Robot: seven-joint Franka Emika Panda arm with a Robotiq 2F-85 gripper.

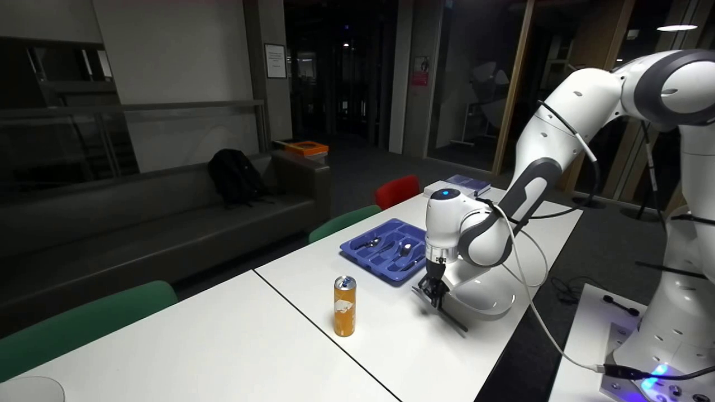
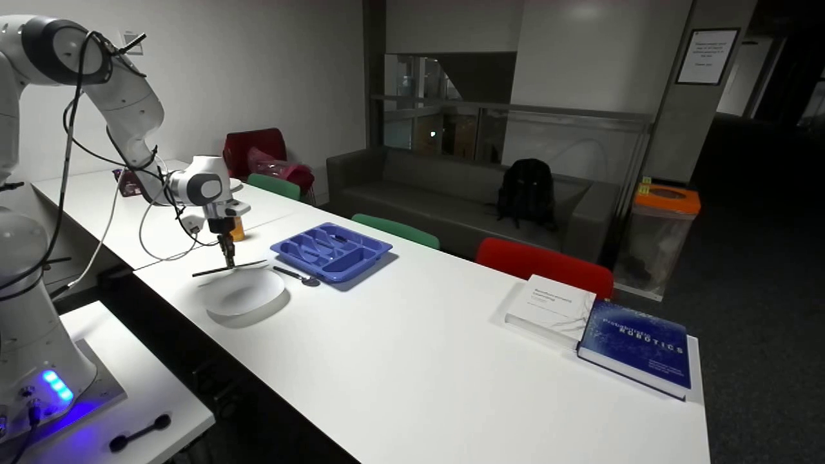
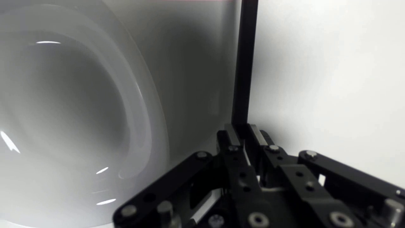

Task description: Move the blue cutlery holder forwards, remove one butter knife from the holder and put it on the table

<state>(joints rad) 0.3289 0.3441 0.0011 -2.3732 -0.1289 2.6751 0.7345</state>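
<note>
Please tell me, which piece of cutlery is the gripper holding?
The slim dark piece, apparently a knife, clamped in the gripper beside the white plate. A spoon lies on the table; other visible pieces lie in the blue holder.

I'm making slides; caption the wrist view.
The claw pinches a dark knife over the table, beside a white plate.

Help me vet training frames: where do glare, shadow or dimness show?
In the wrist view, glare streaks on the white plate, shadow between it and the black utensil; in an exterior view, shadow beside the blue cutlery holder; in both exterior views, a dim couch.
</note>
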